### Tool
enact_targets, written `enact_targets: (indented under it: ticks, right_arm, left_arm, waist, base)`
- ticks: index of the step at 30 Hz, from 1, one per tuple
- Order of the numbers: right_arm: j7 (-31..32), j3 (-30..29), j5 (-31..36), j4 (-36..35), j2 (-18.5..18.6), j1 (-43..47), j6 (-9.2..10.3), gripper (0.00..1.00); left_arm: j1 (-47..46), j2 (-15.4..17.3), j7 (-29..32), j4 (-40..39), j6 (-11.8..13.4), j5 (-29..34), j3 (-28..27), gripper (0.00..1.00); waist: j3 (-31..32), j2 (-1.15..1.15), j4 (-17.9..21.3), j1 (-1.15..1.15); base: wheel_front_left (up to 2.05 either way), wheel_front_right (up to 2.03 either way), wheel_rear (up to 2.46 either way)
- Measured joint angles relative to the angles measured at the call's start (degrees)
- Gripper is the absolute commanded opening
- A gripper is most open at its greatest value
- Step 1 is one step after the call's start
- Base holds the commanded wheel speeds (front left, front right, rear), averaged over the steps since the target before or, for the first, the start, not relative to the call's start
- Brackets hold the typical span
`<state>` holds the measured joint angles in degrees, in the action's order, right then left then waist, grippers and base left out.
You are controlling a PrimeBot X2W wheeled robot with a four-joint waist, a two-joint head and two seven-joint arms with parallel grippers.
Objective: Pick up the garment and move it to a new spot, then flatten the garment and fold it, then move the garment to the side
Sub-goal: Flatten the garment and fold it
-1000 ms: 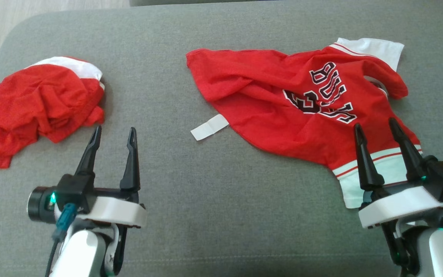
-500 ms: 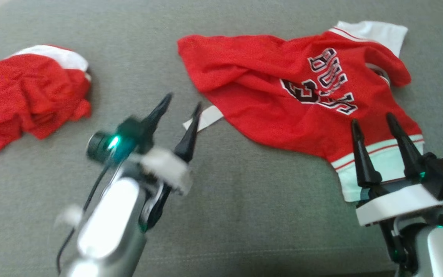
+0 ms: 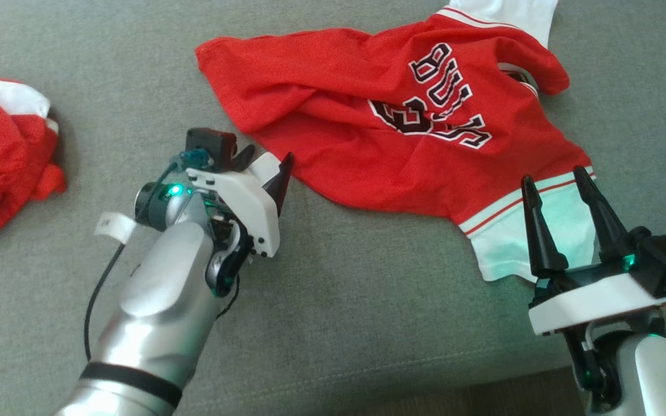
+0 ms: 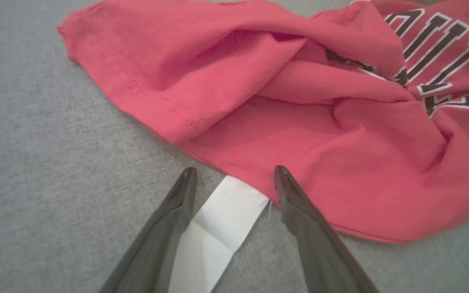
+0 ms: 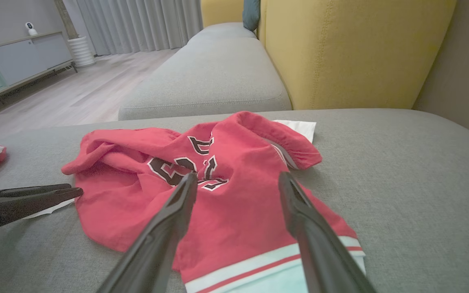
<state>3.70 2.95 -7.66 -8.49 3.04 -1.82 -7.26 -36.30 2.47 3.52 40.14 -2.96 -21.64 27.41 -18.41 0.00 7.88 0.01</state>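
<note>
Garment (image 3: pixel 367 144) on grey sofa cushion (image 3: pixel 339 300)
Left gripper (image 3: pixel 267 157) open at garment's hem; right gripper (image 3: pixel 554 176) open by its striped end

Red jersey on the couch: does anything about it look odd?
The red jersey lies crumpled, its lettering folded over, and a white strip pokes out from under its near edge, between the left gripper's open fingers.

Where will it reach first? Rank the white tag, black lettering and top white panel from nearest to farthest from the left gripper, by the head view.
1. white tag, between the open jaws.
2. black lettering, middle of jersey.
3. top white panel, upper right.
</note>
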Motion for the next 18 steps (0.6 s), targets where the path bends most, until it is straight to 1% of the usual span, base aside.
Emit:
enact_targets:
  ticks: [5,6,7,8,11,14,18]
  right_arm:
    - [-0.25,0.11,-0.49,0.09,-0.23,-0.03,0.0,1.0]
    - [-0.26,0.13,-0.49,0.18,-0.25,-0.06,0.0,1.0]
    - [-0.35,0.12,-0.49,0.24,-0.27,-0.12,0.0,1.0]
    - [-0.57,0.09,-0.53,0.25,-0.27,-0.14,0.0,1.0]
    - [-0.7,-0.14,-0.86,0.36,-0.3,-0.2,0.0,1.0]
    - [-0.73,-0.9,-0.91,0.71,-0.33,-0.18,0.0,1.0]
    - [-0.68,-1.51,-1.43,0.76,-0.34,0.06,0.0,1.0]
  left_arm:
    - [-3.13,-0.25,0.29,4.85,-0.08,-2.16,0.16,1.0]
    - [-3.82,-0.33,0.4,5.68,-0.11,-2.53,0.26,0.82]
    - [-4.5,-0.36,0.33,6.45,-0.15,-2.85,0.54,0.18]
    - [-5.1,-0.35,-0.13,7.16,-0.11,-3.02,0.74,0.0]
    - [-5.42,-0.37,-3.0,8.35,0.04,-3.22,1.65,0.0]
    - [-4.53,-0.47,-6.76,8.26,1.01,-2.79,1.97,0.0]
    - [-0.74,0.38,-10.84,5.12,2.65,-2.63,1.94,0.0]
  waist:
    - [-0.51,0.0,0.99,0.0]
    - [-0.58,0.0,1.18,-0.01]
    - [-0.67,0.0,1.37,-0.01]
    - [-0.76,0.0,1.52,-0.01]
    - [-0.7,0.0,1.65,0.0]
    - [-0.1,0.0,1.3,0.0]
    - [0.93,0.0,0.05,0.0]
  base:
    - [0.0,0.0,0.0]
    - [0.0,0.0,0.0]
    - [0.0,0.0,0.0]
    - [0.0,0.0,0.0]
    - [0.0,0.0,0.0]
    - [0.0,0.0,0.0]
    - [0.0,0.0,0.0]
